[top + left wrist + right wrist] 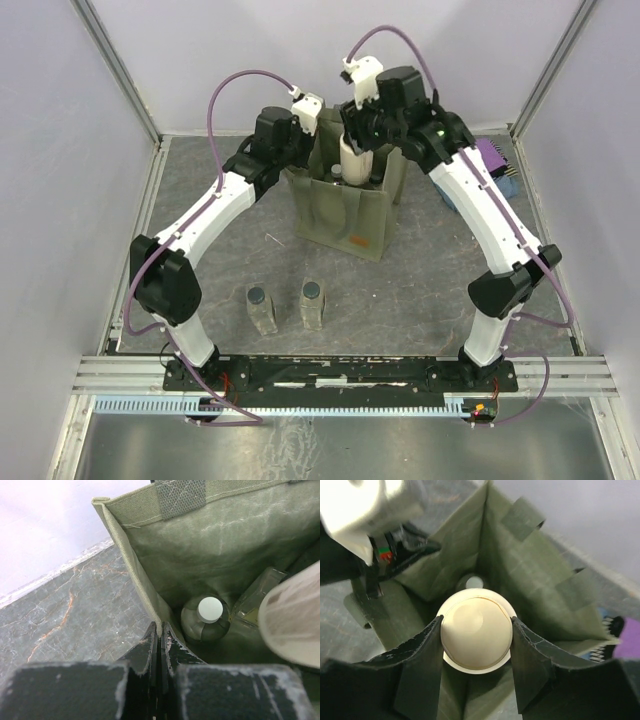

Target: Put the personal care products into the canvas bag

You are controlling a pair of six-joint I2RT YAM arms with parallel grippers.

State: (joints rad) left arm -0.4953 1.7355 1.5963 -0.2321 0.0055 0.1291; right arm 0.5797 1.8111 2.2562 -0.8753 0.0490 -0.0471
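Half-spread right tool [476, 623] tight around jar [475, 642]

The jaws clasp the cream-white jar [476, 635] over the open canvas bag [540, 580].

My left gripper [160, 637] pinches the canvas bag's [345, 215] left wall, and my right gripper [476, 622] with the cream jar [476, 642] fills its mouth. Below, a white-capped bottle [207, 617] and a clear bottle [257, 597] take floor space. Toward the table's [420, 290] near edge two bottles [262, 308] [313, 303] stand apart, open surface around them.
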